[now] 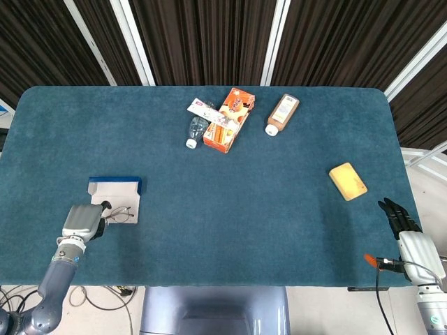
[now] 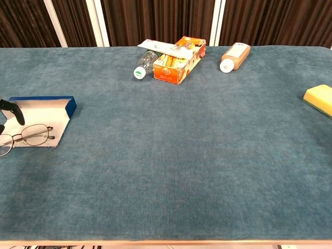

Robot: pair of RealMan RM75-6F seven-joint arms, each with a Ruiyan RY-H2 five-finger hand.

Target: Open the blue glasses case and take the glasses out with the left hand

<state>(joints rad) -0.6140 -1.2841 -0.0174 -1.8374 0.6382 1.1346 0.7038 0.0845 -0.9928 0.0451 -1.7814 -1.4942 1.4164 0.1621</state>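
The blue glasses case [image 1: 115,187] lies open and flat at the table's left front, its white lining up; the chest view shows the case [image 2: 46,110] too. The thin-framed glasses [image 1: 121,213] rest across the lining's near edge, also visible as glasses [image 2: 28,136] in the chest view. My left hand [image 1: 82,222] sits just left of the glasses near the table's front edge, fingers apart, holding nothing; one dark finger [image 2: 13,108] shows at the chest view's left border. My right hand [image 1: 408,234] hangs off the table's right front corner, fingers extended and empty.
At the far middle lie a clear bottle [image 1: 196,130], an orange box [image 1: 229,119] with a white tube [image 1: 202,108] on it, and a brown bottle [image 1: 282,114]. A yellow sponge [image 1: 348,181] sits at the right.
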